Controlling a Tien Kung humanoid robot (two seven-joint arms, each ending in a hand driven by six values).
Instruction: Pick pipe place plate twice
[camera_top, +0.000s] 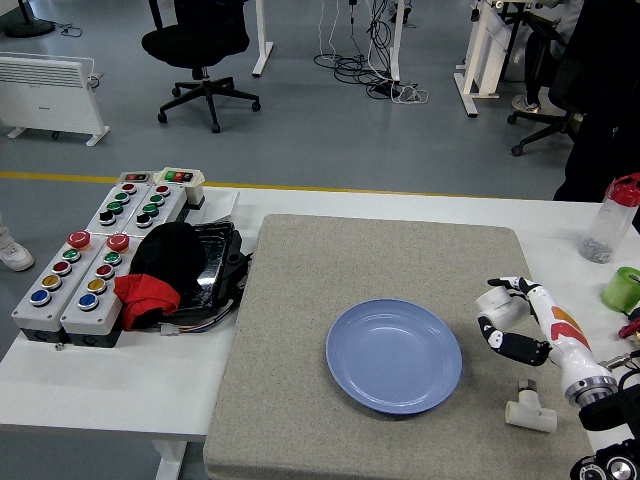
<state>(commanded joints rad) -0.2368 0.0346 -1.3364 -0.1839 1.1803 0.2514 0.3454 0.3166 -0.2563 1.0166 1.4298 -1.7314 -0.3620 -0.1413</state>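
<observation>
1 white pipe fitting clamped in right hand, raised beside blue plate; 1 more on mat.

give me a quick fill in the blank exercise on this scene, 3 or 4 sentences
1. The right hand grips a white pipe fitting just to the ____ of the blue plate.
2. The blue plate holds ____.
3. A second white pipe fitting lies on the grey ____.
4. The button boxes sit at the table's ____ end.

Missing words: right; nothing; mat; left
</observation>
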